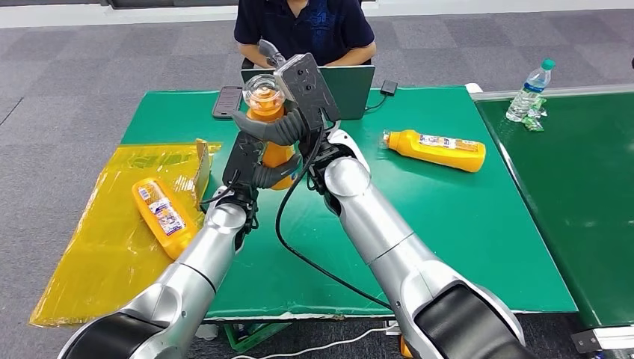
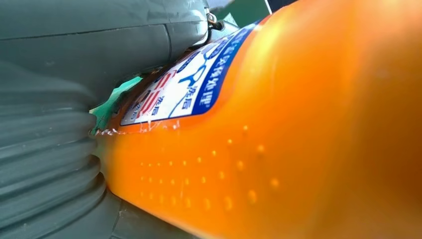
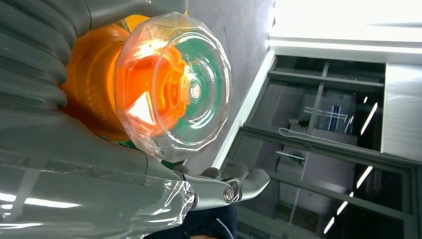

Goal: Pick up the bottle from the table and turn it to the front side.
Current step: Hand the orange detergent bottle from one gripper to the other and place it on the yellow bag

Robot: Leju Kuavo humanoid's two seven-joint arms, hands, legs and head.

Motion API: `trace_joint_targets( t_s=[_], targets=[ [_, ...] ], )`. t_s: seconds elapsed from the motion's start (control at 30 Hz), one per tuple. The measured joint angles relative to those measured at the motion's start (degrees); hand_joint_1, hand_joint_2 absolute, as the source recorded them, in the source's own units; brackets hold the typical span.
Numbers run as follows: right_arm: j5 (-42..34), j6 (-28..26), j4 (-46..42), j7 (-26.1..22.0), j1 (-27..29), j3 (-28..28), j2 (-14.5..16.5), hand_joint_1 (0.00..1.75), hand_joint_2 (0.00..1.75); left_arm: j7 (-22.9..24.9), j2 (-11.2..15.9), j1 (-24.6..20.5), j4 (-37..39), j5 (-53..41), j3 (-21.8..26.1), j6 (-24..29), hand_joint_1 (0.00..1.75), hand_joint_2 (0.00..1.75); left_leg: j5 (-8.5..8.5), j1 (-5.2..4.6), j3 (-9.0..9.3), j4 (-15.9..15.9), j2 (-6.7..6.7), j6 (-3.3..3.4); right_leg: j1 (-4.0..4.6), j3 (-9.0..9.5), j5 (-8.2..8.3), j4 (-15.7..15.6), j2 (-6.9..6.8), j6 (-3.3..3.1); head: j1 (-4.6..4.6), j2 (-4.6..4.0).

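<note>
An orange bottle point(image 1: 264, 112) with a clear faceted cap point(image 1: 263, 88) stands upright in the air above the green table point(image 1: 463, 224), held by my left hand. My left hand point(image 1: 252, 168) grips its lower body. My right hand point(image 1: 288, 126) is open at the upper part just under the cap. In the left wrist view the orange body point(image 2: 278, 134) and its white and blue label point(image 2: 179, 87) press against my left hand point(image 2: 50, 129). The right wrist view looks onto the clear cap point(image 3: 174, 89), with my right hand point(image 3: 74, 194) open at the neck.
A second orange bottle point(image 1: 435, 149) lies on the table to the right, a third point(image 1: 163, 215) on a yellow plastic sheet point(image 1: 97, 247) at left. A person point(image 1: 303, 26) sits behind a laptop point(image 1: 350, 84), with a phone point(image 1: 227, 102) beside it. A water bottle point(image 1: 529, 90) stands on the right table.
</note>
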Motion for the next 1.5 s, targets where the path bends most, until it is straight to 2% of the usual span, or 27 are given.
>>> trace_joint_targets(
  t_s=[0.17,0.37,0.57,0.7,0.83,0.93,1.1,1.27,1.37,1.5],
  targets=[
    [3.5,-1.1,-0.2,0.7,1.0,-0.2,-2.3,0.00,1.75,0.2,3.3,-1.1,0.9,-4.4,-1.0,6.0,1.75,1.75,0.00,0.01,0.01,0.0,0.03,0.00,0.01,0.00,0.00,0.0,0.02,0.00,-0.01,0.01],
    [4.5,-0.6,0.1,-0.7,4.1,-1.4,-5.8,0.00,1.75,0.8,8.2,-2.9,1.6,-8.0,-1.8,9.6,1.75,1.75,0.01,0.01,0.01,0.0,0.02,-0.01,0.02,0.00,0.01,0.0,0.01,-0.01,-0.01,0.00],
    [4.7,-0.5,0.4,-1.2,5.5,-1.7,-7.1,0.00,1.75,1.0,10.4,-3.1,1.8,-8.9,-2.5,10.1,1.75,1.75,0.01,0.00,-0.01,0.0,0.02,-0.01,0.02,-0.03,0.00,0.0,0.02,-0.01,-0.01,0.01],
    [5.1,-0.3,0.5,-2.2,7.1,-2.4,-8.0,0.00,1.75,3.2,13.0,-3.2,1.8,-14.7,-3.7,15.8,1.75,1.75,0.01,0.01,-0.01,0.0,0.04,-0.01,0.02,-0.02,0.00,0.0,0.04,-0.01,-0.01,0.01],
    [5.7,0.1,1.7,-4.8,10.5,-4.1,-9.8,0.00,1.75,6.4,18.8,-3.3,1.5,-22.7,-5.4,19.7,1.75,1.75,0.01,0.08,0.02,0.0,0.21,-0.02,0.03,-0.04,0.03,0.0,0.16,-0.04,-0.01,0.00],
    [5.3,0.4,3.3,-6.6,13.5,-6.1,-11.3,0.00,1.75,11.2,24.1,-4.3,1.3,-32.1,-7.3,20.7,1.75,1.75,0.04,0.18,0.02,0.0,0.23,-0.07,0.09,-0.07,0.04,0.0,0.19,-0.08,-0.01,0.00],
    [5.0,1.9,5.9,-8.4,18.3,-9.5,-13.3,0.00,1.75,20.3,32.8,-6.8,1.3,-47.7,-12.2,16.5,1.75,1.75,0.05,0.21,-0.01,-0.1,0.25,-0.11,0.20,-0.08,0.03,0.0,0.21,-0.10,-0.01,0.00],
    [5.4,2.4,7.3,-8.7,22.6,-12.2,-14.6,0.00,1.75,23.7,40.5,-6.6,1.3,-53.1,-14.1,14.2,1.75,1.75,0.01,0.21,-0.02,-0.1,0.41,-0.16,0.19,-0.18,0.02,0.0,0.39,-0.11,-0.02,0.00],
    [5.7,2.7,7.7,-8.7,24.5,-13.3,-15.1,0.00,1.75,23.9,43.5,-5.7,1.3,-53.8,-14.2,14.2,1.75,1.75,0.01,0.21,-0.08,-0.1,0.32,-0.17,0.20,-0.22,0.00,0.0,0.28,-0.13,-0.02,0.00],
    [6.1,3.0,7.7,-8.6,25.3,-14.1,-15.2,0.00,1.75,24.2,45.2,-4.9,1.3,-54.7,-14.2,13.9,1.75,1.75,0.02,0.20,-0.13,-0.1,0.28,-0.17,0.19,-0.23,0.00,0.0,0.24,-0.14,-0.03,0.00]
  ],
)
